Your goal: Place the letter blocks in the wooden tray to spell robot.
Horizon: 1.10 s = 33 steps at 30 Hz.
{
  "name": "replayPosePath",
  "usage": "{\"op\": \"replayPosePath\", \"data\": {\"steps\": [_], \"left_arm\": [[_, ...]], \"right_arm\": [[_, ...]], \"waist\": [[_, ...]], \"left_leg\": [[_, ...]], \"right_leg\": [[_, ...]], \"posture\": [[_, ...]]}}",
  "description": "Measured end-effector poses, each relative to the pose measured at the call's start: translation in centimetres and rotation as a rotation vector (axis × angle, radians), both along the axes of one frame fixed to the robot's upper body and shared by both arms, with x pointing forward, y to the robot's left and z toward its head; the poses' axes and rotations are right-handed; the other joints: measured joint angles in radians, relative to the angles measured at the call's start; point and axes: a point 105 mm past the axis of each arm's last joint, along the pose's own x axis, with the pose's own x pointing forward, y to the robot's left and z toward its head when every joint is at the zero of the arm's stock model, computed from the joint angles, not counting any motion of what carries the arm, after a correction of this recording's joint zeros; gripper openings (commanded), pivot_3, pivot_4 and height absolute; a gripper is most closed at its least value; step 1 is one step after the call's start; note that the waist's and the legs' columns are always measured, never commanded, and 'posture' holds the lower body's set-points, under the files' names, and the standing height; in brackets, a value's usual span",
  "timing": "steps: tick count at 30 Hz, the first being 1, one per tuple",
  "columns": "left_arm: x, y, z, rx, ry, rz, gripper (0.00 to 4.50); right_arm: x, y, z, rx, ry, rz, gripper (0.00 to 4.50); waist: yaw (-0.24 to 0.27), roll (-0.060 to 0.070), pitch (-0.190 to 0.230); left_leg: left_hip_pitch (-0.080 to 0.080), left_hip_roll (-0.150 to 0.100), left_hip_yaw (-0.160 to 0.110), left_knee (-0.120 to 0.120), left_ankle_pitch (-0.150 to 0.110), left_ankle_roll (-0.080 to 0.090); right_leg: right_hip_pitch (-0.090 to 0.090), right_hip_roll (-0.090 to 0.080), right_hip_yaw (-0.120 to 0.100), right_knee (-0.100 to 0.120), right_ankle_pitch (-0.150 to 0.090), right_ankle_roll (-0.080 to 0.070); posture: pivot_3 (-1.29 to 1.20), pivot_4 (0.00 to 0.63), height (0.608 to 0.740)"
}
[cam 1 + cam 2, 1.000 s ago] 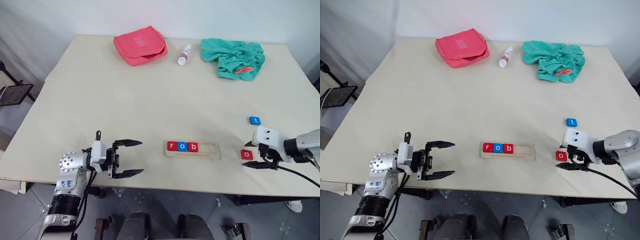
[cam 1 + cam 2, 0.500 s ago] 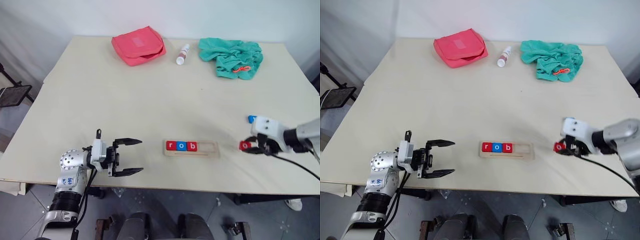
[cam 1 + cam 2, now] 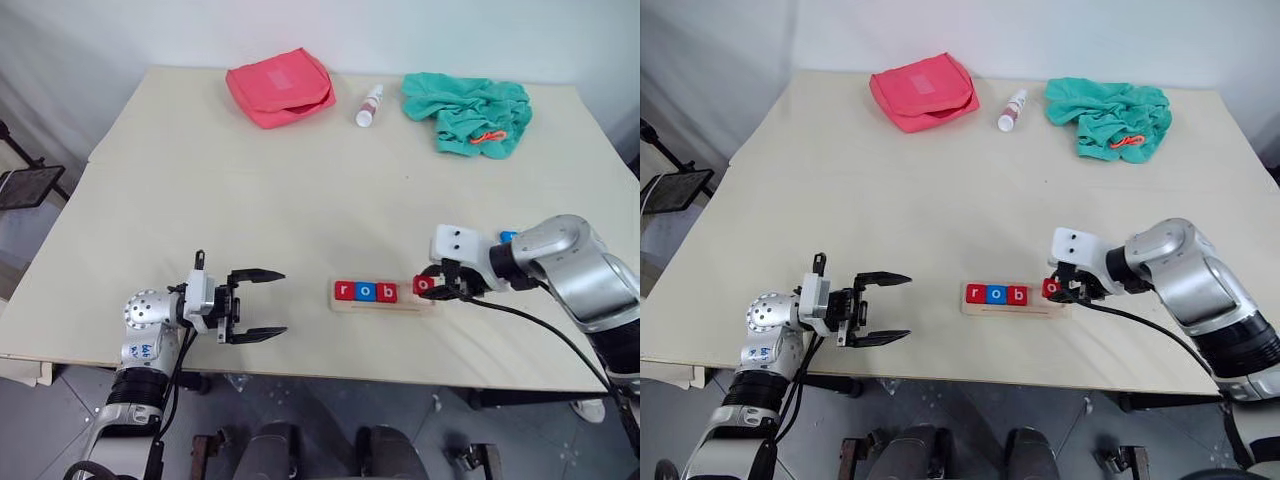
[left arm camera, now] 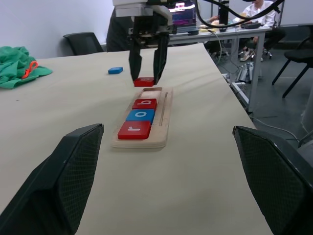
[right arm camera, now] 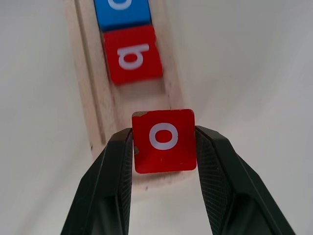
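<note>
Right gripper [image 5: 164, 142] grips the red o [image 5: 164, 140] over the tray's [image 3: 385, 304] bare right end, near the table's [image 3: 300, 190] front edge; left gripper [image 3: 257, 304] gapes; t [image 4: 115, 70] lies apart.

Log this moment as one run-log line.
tray: r, o, b seated | right gripper: shut on red o tile above tray's free end | blue t tile: on table | left gripper: open, idle

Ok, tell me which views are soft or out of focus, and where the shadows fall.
Left wrist view: the left gripper's fingers loom large but clear, and the wooden tray stays sharp. Right wrist view: the red o block is crisp, the tray beyond slightly soft. Left eye view: even light, with a faint shadow beside the pink pouch.
</note>
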Motion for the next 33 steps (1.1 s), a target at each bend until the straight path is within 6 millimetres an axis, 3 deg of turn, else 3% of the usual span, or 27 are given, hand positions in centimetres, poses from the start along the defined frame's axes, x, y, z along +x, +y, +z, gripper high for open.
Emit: {"op": "replayPosePath", "data": {"steps": [20, 29, 33], "left_arm": [[-0.4, 0.0, -0.4, -0.006, 0.007, 0.023, 4.5], [-0.4, 0.0, -0.4, -0.008, 0.007, 0.027, 4.5], [-0.4, -0.1, -0.4, -0.01, 0.007, 0.027, 4.5]], "right_arm": [[-0.5, 1.7, -1.0, -0.042, 0.022, 0.073, 1.45], [-0.4, 1.7, -0.9, -0.055, 0.008, 0.076, 4.49], [-0.8, 1.5, -0.2, -0.07, -0.007, 0.072, 4.49]], "waist": [[0.0, 0.0, 0.0], [0.0, 0.0, 0.0], [0.0, 0.0, 0.0]], "left_leg": [[0.0, 0.0, 0.0, 0.0, 0.0, 0.0], [0.0, 0.0, 0.0, 0.0, 0.0, 0.0], [0.0, 0.0, 0.0, 0.0, 0.0, 0.0]], "right_leg": [[0.0, 0.0, 0.0, 0.001, 0.0, 0.0], [0.0, 0.0, -0.001, 0.001, 0.0, 0.0], [-0.001, 0.0, 0.0, 0.001, 0.0, 0.0]], "posture": [[0.0, 0.15, 0.74], [0.0, 0.15, 0.74], [0.0, 0.15, 0.74]]}}
